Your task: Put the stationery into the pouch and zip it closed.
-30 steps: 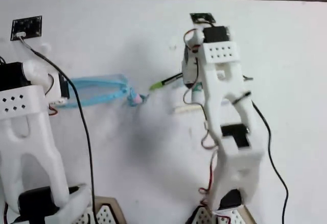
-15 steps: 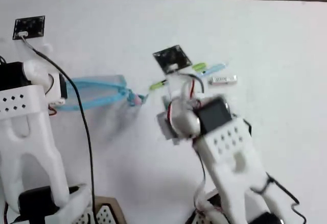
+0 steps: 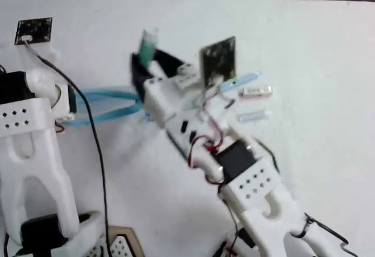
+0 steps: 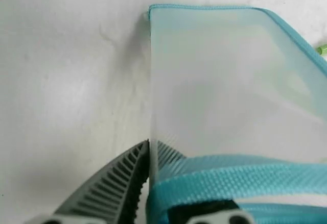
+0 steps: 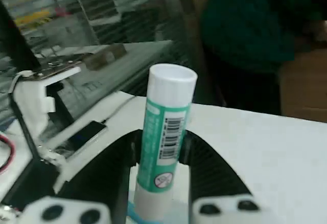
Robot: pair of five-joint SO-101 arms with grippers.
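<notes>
Glue stick [image 5: 168, 112], green-white cylinder clamped in right claw [image 5: 162, 138], is to be aligned with translucent blue-trimmed pouch [image 4: 225, 96] pinched in left claw [image 4: 149, 151].

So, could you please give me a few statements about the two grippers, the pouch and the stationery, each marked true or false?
1. The right gripper holds a glue stick between its fingers. True.
2. The left gripper is open and apart from the pouch. False: it is shut on the pouch's edge.
3. The glue stick lies inside the pouch. False: it is in the right gripper, outside the pouch.
4. A blue pen lies on the table, outside the pouch. True.
</notes>
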